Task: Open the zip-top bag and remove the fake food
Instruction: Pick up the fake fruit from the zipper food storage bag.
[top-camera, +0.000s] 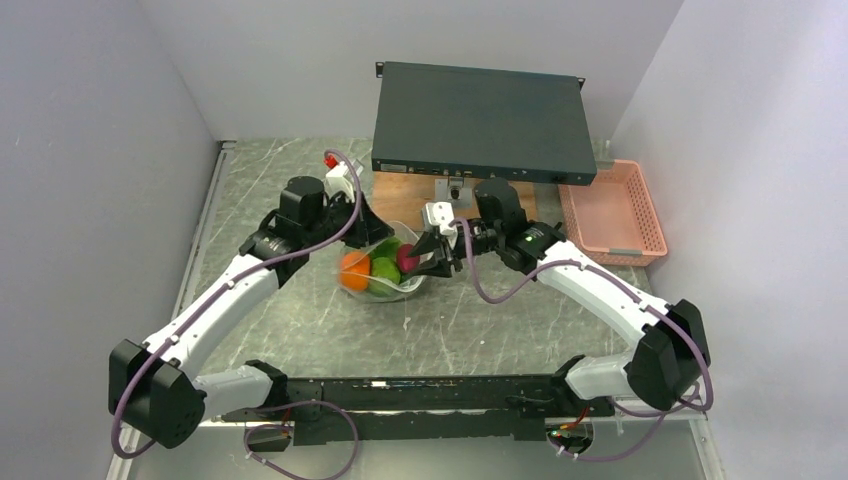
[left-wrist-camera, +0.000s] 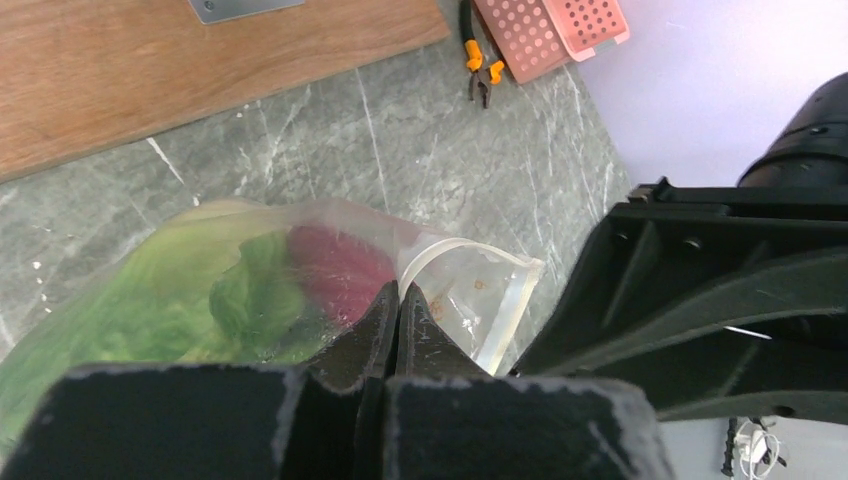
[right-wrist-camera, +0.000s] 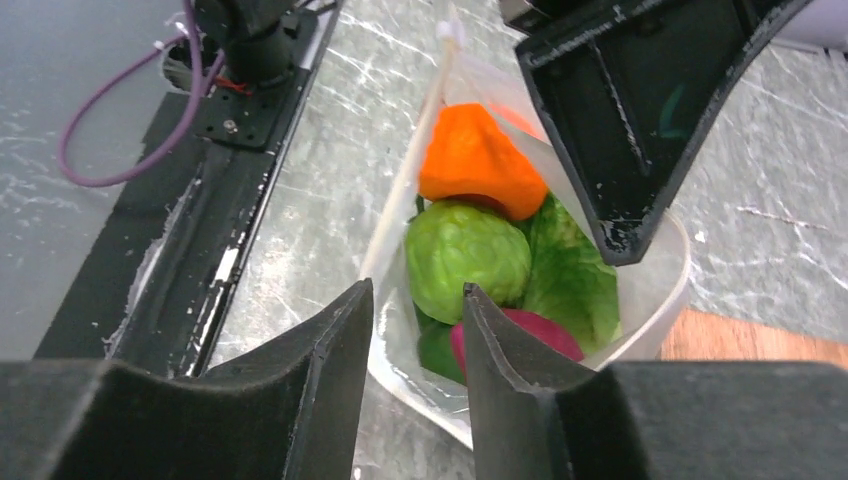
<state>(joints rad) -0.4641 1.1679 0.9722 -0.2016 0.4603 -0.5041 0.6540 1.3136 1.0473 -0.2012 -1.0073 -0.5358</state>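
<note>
At the tip of my left gripper (left-wrist-camera: 395, 305), clamped tight, is the rim of the bag (left-wrist-camera: 470, 290) — my right gripper (right-wrist-camera: 415, 300) hangs with jaws apart at its open mouth, the food (right-wrist-camera: 470, 255) just inside.

Nothing legible in any view.
I'm scanning all three cameras and I'm finding no word, brand or number I can read; the black box (top-camera: 478, 122) is showing small marks along its front edge, too tiny to make out.
</note>
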